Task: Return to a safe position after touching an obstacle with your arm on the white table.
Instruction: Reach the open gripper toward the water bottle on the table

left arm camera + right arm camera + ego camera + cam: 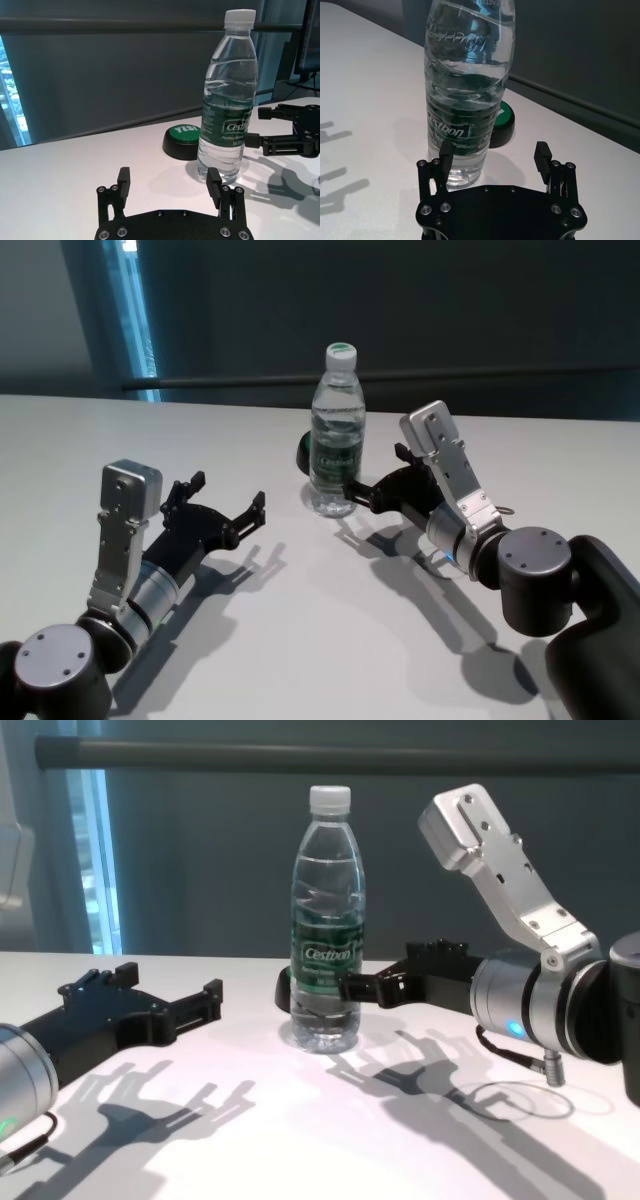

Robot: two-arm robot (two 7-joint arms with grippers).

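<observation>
The obstacle, a clear water bottle (336, 435) with a white cap and green label, stands upright mid-table on the white table (330, 640). My right gripper (375, 472) is open just right of it, low over the table. One of its fingertips (350, 988) lies against the bottle's lower side, seemingly touching. In the right wrist view the bottle (465, 90) rises right behind one finger (445, 152), off the jaws' centre. My left gripper (230, 492) hovers open and empty to the bottle's left, well apart from it.
A low black round button with a green top (182, 140) sits just behind the bottle. A dark wall with a rail (330, 755) runs along the table's far edge. Bare white tabletop (300, 1140) stretches in front of both arms.
</observation>
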